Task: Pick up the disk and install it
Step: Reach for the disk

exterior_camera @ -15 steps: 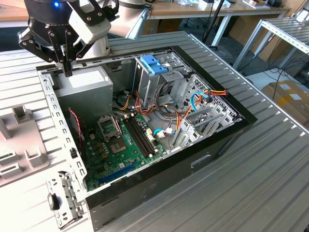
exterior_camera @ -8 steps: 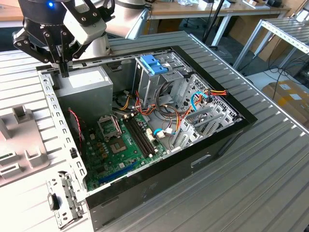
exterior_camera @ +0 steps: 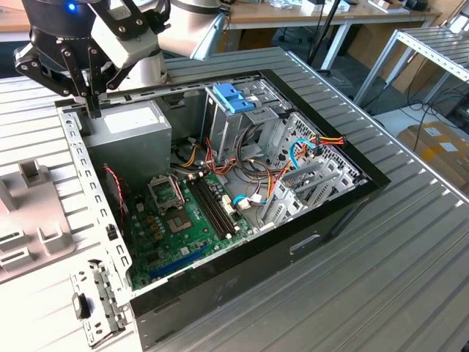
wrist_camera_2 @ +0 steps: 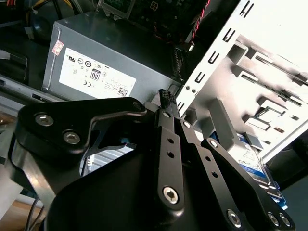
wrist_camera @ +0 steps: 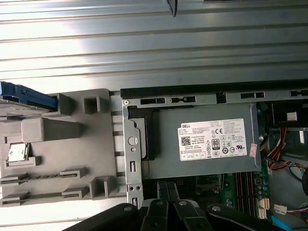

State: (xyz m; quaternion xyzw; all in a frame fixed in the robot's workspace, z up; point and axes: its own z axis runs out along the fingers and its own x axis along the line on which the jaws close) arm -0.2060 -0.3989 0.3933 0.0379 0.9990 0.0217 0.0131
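Second wrist view shows the claw (wrist_camera_2: 167,96) clenched, empty, by the case wall (wrist_camera_2: 214,65), the disk (wrist_camera_2: 255,163) on the fixture (wrist_camera_2: 276,89) outside; a clean pickup likely needs jaws opened and squared to its sides.

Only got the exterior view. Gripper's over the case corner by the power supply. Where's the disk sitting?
Observer: In the first wrist view, the disk lies at one end of the grey fixture, outside the case, on the power supply side.
Operator: Gripper holding anything?
Observer: No. In the second wrist view the gripper is shut with nothing in it.
Operator: Disk label up?
Observer: No, sideways. The second wrist view shows its white label with the blue band facing the camera.
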